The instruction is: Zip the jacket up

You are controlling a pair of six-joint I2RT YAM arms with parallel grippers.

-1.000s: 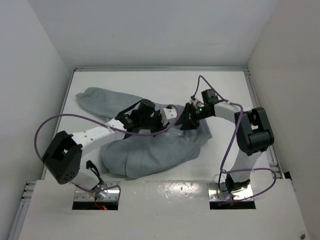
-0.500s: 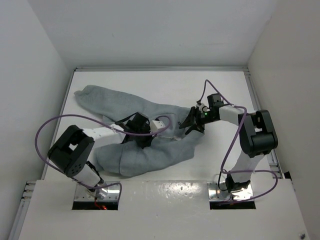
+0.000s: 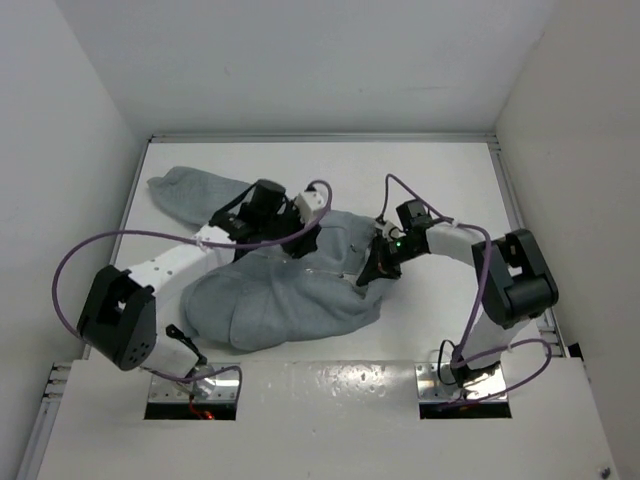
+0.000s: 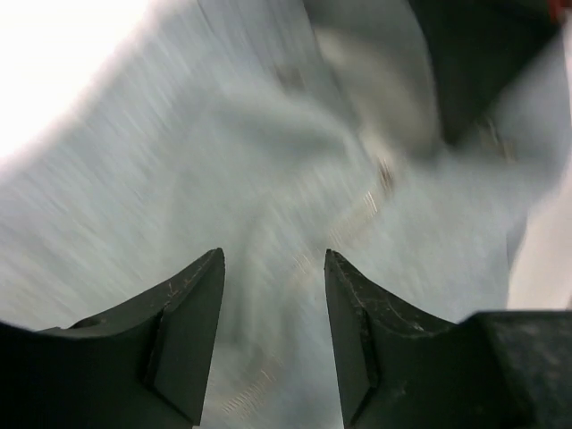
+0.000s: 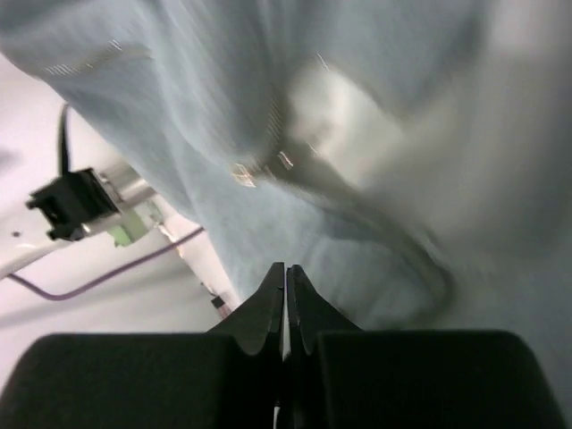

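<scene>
Released and swung back, left gripper (image 4: 273, 261) hangs part-open and empty over the rumpled jacket (image 3: 280, 300) mid-table (image 3: 450, 180). Right gripper (image 5: 285, 270) has pinched shut at its right edge. Zipping looks barely begun.

I note a white table (image 3: 440, 170) boxed in on three sides by plain white surfaces: back wall (image 3: 300, 60), left wall (image 3: 50, 180), right wall (image 3: 580, 150). A metal rail (image 3: 320, 138) runs along its far edge. A glossy white ledge (image 3: 330, 420) spans the near side. Light is even, shadows soft
</scene>
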